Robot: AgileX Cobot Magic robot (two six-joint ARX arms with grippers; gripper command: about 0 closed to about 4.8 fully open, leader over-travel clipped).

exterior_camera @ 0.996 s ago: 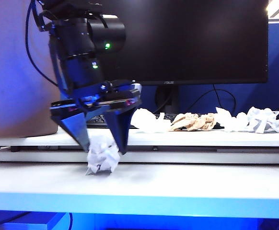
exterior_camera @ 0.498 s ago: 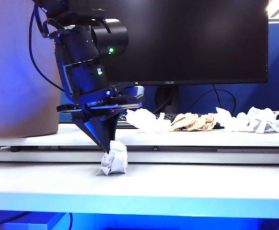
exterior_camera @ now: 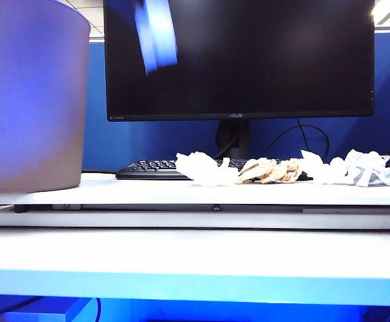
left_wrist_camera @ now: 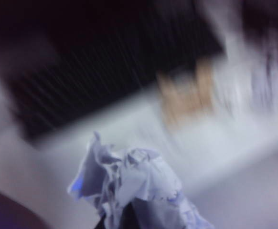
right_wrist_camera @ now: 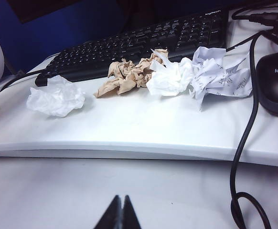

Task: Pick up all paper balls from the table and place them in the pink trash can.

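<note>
My left gripper [left_wrist_camera: 114,223] is shut on a white paper ball [left_wrist_camera: 135,183], which fills the near part of the blurred left wrist view. In the exterior view that ball is only a pale streak [exterior_camera: 158,35] high in front of the monitor, right of the pink trash can [exterior_camera: 33,100]. Three white paper balls [exterior_camera: 202,168] [exterior_camera: 322,170] [exterior_camera: 367,167] and a tan one [exterior_camera: 273,170] lie in a row on the raised board of the table [exterior_camera: 181,251]. My right gripper [right_wrist_camera: 120,210] is shut and empty, low over the table in front of that row [right_wrist_camera: 129,75].
A black keyboard [right_wrist_camera: 144,45] lies behind the balls under a large dark monitor [exterior_camera: 248,60]. A black mouse [right_wrist_camera: 275,81] and its cable [right_wrist_camera: 241,143] sit beside the rightmost ball. The board's front edge [exterior_camera: 195,216] forms a low step.
My left gripper closed on the white ball at the table's front and rose fast with it, leaving most of the exterior view. The trash can's right side now shows clearly. The other balls stayed put.
</note>
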